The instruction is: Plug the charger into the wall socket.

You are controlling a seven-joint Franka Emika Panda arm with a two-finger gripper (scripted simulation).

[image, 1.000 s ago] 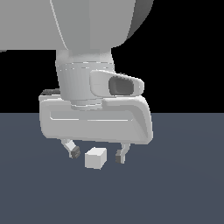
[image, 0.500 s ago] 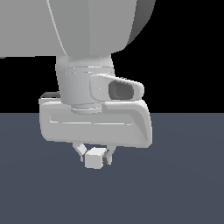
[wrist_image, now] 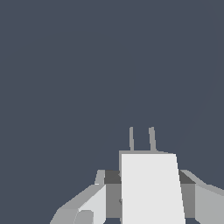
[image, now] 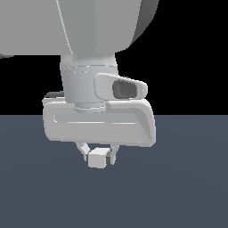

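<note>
So the pincer (image: 99, 154) is clamped tight on the charger (image: 98, 158), which sits between the fingertips just above the dark desk (image: 187, 187). Wrist view shows two thin prongs (wrist_image: 141, 139) sticking out of the block. The wall socket isn't in either shot, so lining up is blind for now. My worry: the grip is small, so any twist could skew the prongs and jam the insert.

Floor (image: 187, 187) looks wide open all around the gripper (image: 99, 153) and its charger (image: 98, 159); the arm's bulk (image: 89, 26) probably hides whatever's behind.
</note>
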